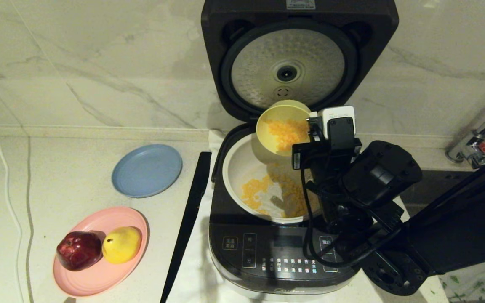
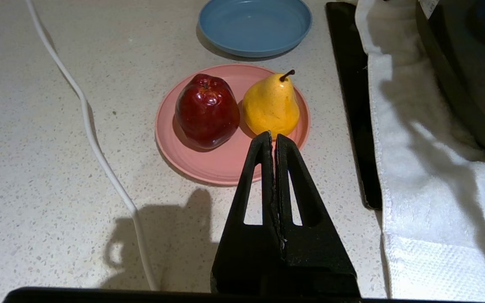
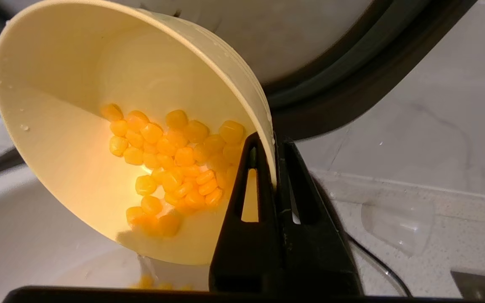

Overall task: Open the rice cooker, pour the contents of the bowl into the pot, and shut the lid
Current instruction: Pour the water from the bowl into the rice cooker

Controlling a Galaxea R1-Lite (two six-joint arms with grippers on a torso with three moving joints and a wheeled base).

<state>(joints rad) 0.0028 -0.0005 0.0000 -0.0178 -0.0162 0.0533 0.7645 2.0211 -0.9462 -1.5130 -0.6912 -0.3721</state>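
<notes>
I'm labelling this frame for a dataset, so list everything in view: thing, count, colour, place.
rice cooker: one, dark grey, centre of counter, on a white towel
lid: one, dark with silver underside, standing open
pot: one, cream-white, inside the cooker
bowl: one, pale yellow, tilted over the pot
contents: many yellow kernels, some in the bowl, some already in the pot
blue plate: one, left of cooker
pink plate: one, nearer than the blue plate
apple: one, dark red, on pink plate
pear: one, yellow, beside apple
cable: one, white, far left
left gripper: shut, empty, above counter
right gripper: shut on bowl rim
</notes>
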